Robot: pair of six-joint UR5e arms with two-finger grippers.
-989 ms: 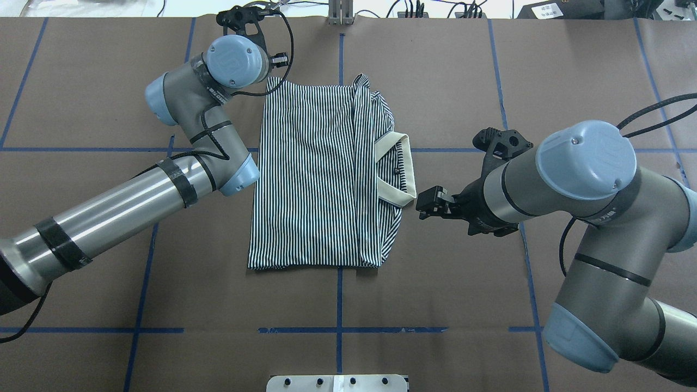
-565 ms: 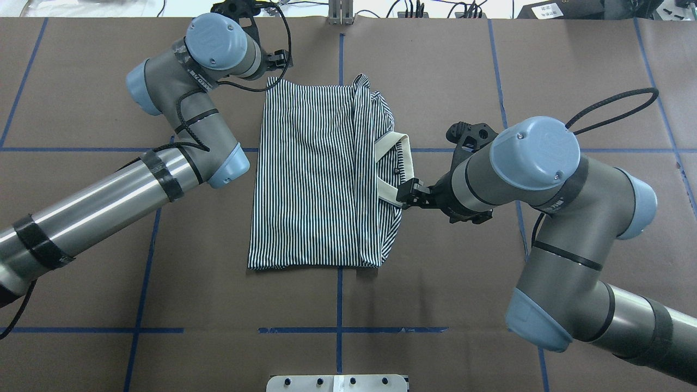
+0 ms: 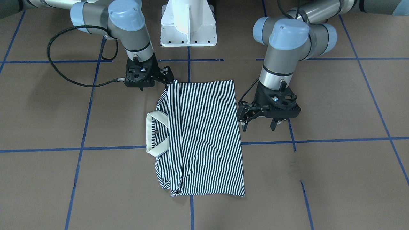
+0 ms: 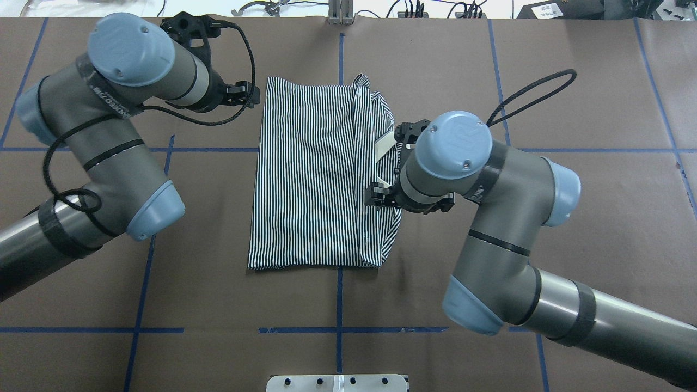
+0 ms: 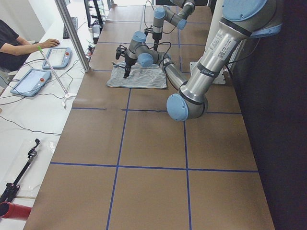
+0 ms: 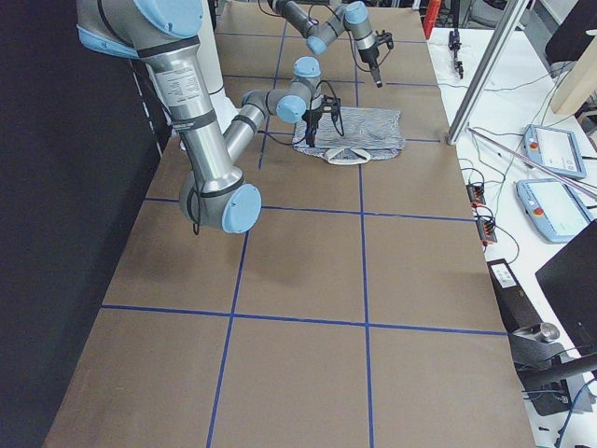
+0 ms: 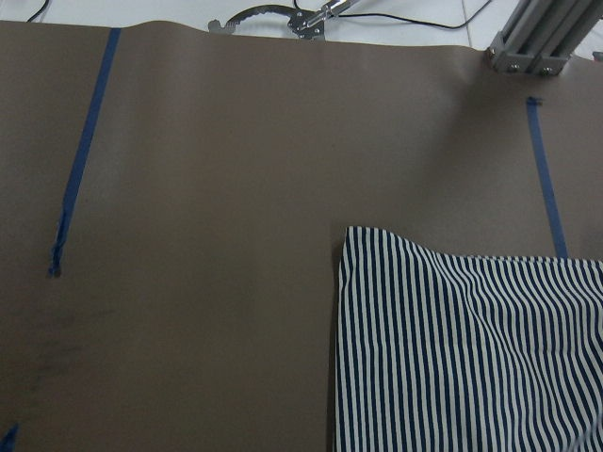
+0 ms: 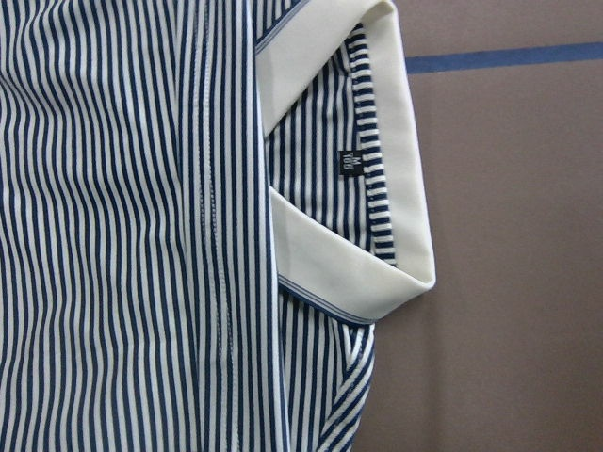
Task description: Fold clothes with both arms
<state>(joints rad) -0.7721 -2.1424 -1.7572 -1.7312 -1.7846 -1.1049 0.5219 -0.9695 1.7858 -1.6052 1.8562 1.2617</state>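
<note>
Brown table (image 4: 463,60) bears a folded striped polo shirt (image 4: 310,179).

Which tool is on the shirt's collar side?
The right tool, above the shirt by its cream collar; the left tool sits off the opposite, plain edge.

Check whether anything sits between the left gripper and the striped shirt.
Nothing visible does. In the overhead view the left gripper hangs just off the far corner of the striped shirt, with only bare brown table cover between them. The left wrist view shows the same: plain cover up to the shirt's edge.
</note>
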